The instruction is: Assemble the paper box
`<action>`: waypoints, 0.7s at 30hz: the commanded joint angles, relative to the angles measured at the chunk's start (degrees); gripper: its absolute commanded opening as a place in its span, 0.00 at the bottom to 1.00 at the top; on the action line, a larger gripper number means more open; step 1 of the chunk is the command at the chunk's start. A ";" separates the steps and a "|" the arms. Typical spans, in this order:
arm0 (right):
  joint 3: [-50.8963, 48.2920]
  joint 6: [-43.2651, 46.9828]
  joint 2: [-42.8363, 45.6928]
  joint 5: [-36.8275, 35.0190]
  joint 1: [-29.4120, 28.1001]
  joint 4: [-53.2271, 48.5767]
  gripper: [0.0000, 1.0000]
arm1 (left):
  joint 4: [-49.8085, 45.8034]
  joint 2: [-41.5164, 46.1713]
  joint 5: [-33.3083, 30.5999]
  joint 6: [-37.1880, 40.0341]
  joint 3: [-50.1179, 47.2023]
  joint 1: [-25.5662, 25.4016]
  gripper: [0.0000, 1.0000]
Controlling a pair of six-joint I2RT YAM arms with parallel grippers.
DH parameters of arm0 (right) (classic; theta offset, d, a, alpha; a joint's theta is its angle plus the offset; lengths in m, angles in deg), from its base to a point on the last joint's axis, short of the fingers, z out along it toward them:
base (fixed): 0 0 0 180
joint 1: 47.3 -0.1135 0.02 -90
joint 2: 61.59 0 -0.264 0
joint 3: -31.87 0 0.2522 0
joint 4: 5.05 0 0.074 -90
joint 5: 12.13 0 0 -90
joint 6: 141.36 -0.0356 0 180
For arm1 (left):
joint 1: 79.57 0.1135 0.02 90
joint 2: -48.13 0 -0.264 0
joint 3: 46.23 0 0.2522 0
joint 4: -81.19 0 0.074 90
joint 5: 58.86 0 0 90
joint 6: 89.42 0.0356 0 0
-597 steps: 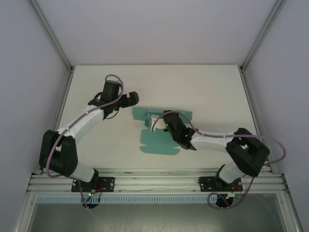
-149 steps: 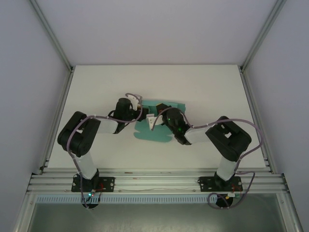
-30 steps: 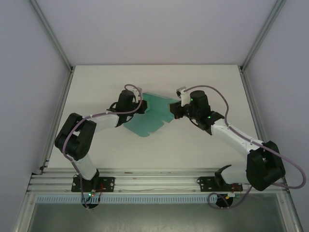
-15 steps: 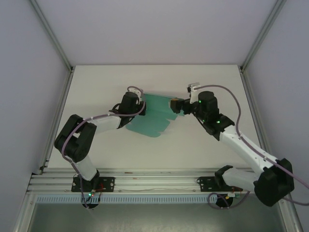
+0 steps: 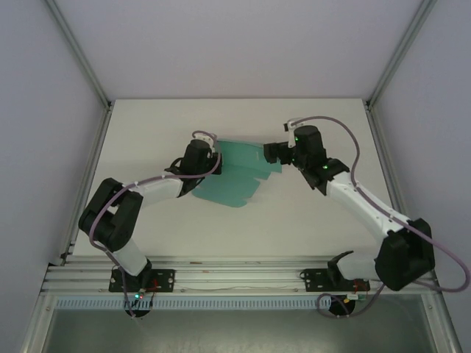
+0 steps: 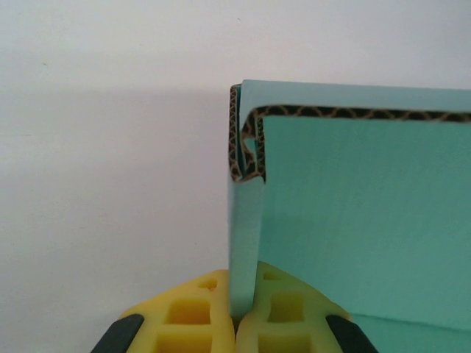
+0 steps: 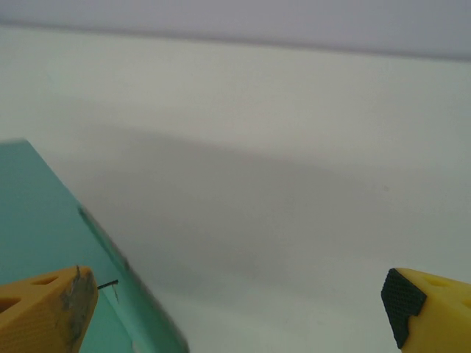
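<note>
The paper box [image 5: 235, 173] is a teal-green corrugated card sheet, folded and lifted off the white table near the middle. My left gripper [image 5: 213, 157] is shut on the sheet's left folded edge; in the left wrist view the card [image 6: 353, 213] rises from between the yellow pads [image 6: 191, 312], its brown fluted edge showing on top. My right gripper [image 5: 271, 153] is open at the sheet's far right corner, its jaws wide apart. In the right wrist view the card's corner [image 7: 37, 235] lies by the left fingertip [image 7: 51, 309], with nothing between the fingers.
The white table [image 5: 316, 213] is walled by pale panels with aluminium frame posts [image 5: 81, 59] at the back corners. A metal rail [image 5: 235, 276] with both arm bases runs along the near edge.
Over the last second my right gripper slid back, staying near the sheet's far right corner, and now stands open. The sheet, held by my left gripper, settled slightly.
</note>
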State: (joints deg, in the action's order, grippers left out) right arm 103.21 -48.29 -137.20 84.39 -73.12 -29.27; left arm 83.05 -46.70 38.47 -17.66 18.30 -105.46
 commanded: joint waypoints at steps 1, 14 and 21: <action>2.01 1.42 -1.90 3.79 -0.11 -2.03 1.00 | -0.32 2.31 -0.59 -2.38 -0.02 -0.58 0.00; 1.33 -5.88 -10.91 -8.89 -6.00 15.54 1.00 | 1.37 0.93 -0.61 -2.43 1.56 -3.13 0.00; 1.82 -9.49 -16.60 -38.19 -13.97 23.53 1.00 | 1.29 1.48 -6.64 -3.01 1.63 -4.78 0.00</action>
State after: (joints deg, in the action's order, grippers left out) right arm 103.49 -54.59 -151.95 61.22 -85.89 -11.42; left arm 83.05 -46.59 33.16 -20.59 18.38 -108.50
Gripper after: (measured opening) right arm 0.997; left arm 0.066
